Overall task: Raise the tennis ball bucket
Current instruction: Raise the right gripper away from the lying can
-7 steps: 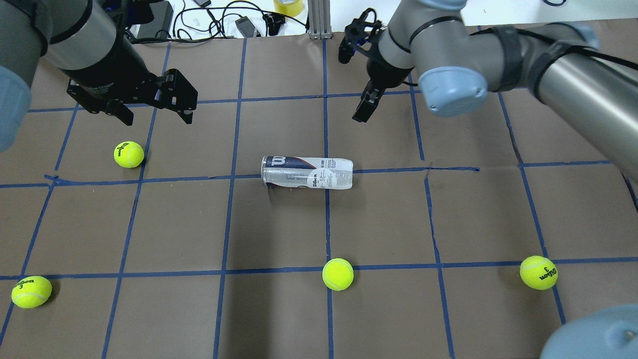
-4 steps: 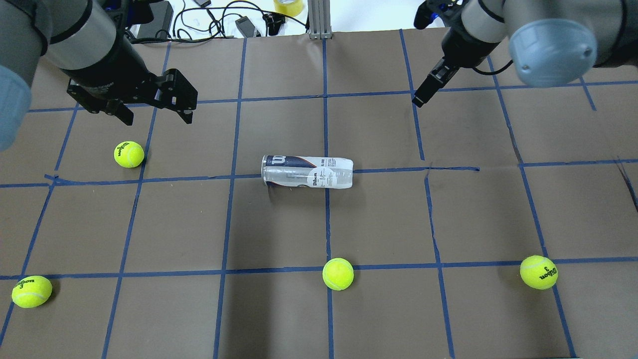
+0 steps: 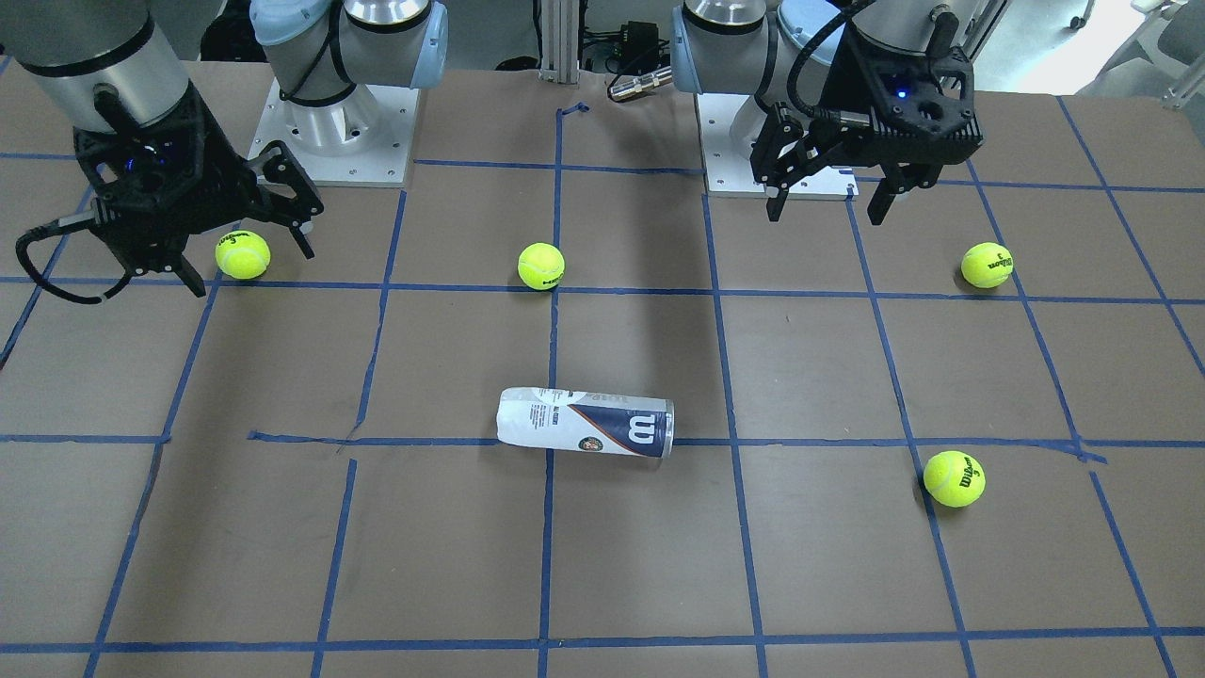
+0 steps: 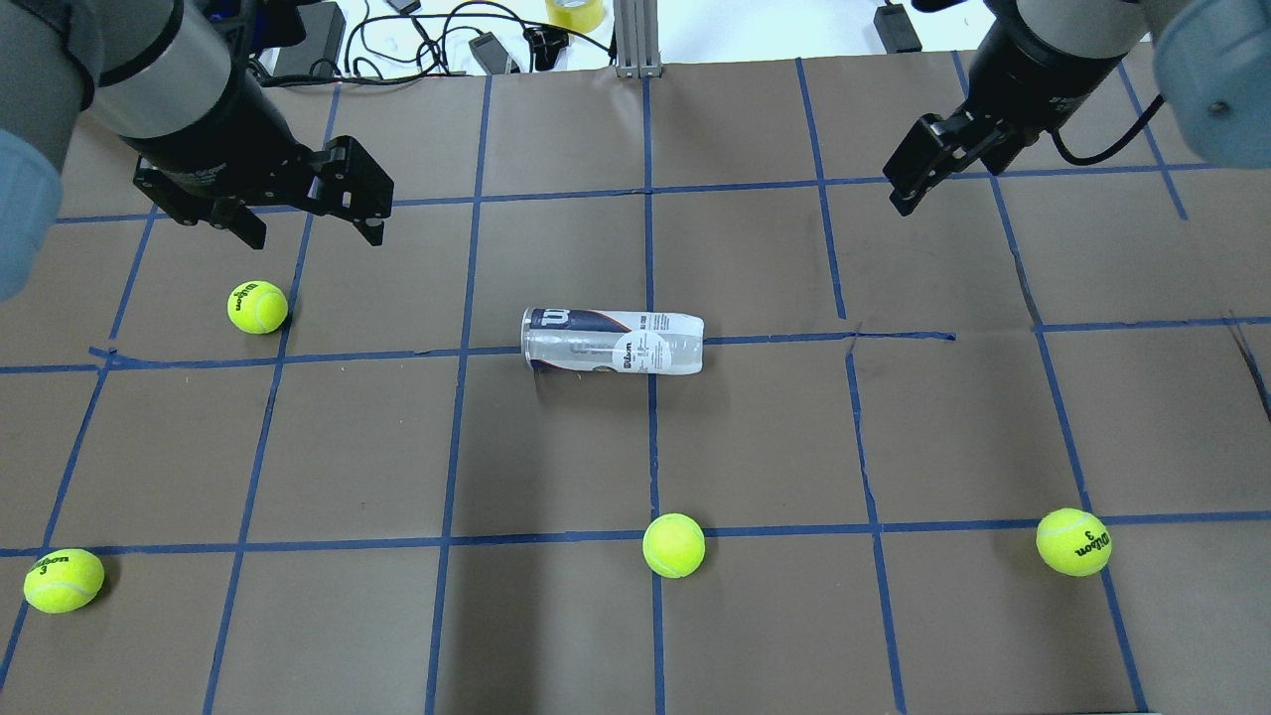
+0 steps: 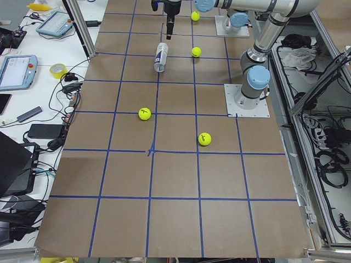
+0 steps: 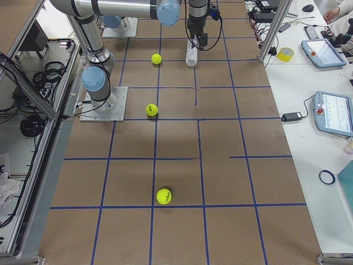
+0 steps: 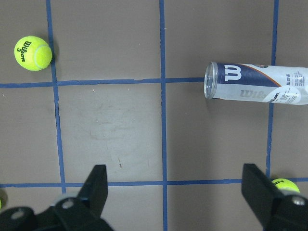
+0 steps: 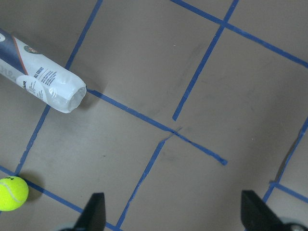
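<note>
The tennis ball bucket is a clear can with a white and navy Wilson label. It lies on its side at the middle of the brown table, also in the front view. Its open end shows in the left wrist view, its closed end in the right wrist view. My left gripper is open and empty, above the table to the can's far left. My right gripper hangs far right of the can; its fingers stand wide apart and empty.
Several yellow-green tennis balls lie around: one near my left gripper, one at the near left, one in front of the can, one near right. Cables and a tape roll lie beyond the far edge.
My right arm has swung from above the table's far middle out to the far right, away from the can. The left arm, the can and the balls have not moved.
</note>
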You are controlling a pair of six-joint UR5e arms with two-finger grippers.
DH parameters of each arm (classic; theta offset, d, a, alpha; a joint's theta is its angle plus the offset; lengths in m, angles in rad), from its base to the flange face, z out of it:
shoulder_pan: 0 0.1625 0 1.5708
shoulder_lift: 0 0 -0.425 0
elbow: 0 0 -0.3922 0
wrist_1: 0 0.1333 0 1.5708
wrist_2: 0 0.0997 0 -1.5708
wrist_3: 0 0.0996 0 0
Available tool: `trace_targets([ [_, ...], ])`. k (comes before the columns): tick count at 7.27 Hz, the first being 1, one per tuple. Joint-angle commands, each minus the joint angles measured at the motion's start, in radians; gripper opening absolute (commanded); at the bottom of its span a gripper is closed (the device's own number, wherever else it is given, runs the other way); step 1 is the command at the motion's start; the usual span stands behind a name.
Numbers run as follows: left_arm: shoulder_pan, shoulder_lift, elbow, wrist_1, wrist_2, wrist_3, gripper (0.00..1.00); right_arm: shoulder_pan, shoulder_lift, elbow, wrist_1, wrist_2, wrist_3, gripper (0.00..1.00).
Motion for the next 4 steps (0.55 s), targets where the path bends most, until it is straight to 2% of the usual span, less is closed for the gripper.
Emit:
trace_targets([
  [1,0.001,0.0,0.0,0.0,0.001,0.0,1.0,0.095,-0.021,0.008,0.016,-0.012,0.177,1.0],
  [4,0.001,0.0,0.0,-0.002,0.0,0.0,1.0,0.089,-0.018,0.011,0.017,-0.015,0.277,1.0],
])
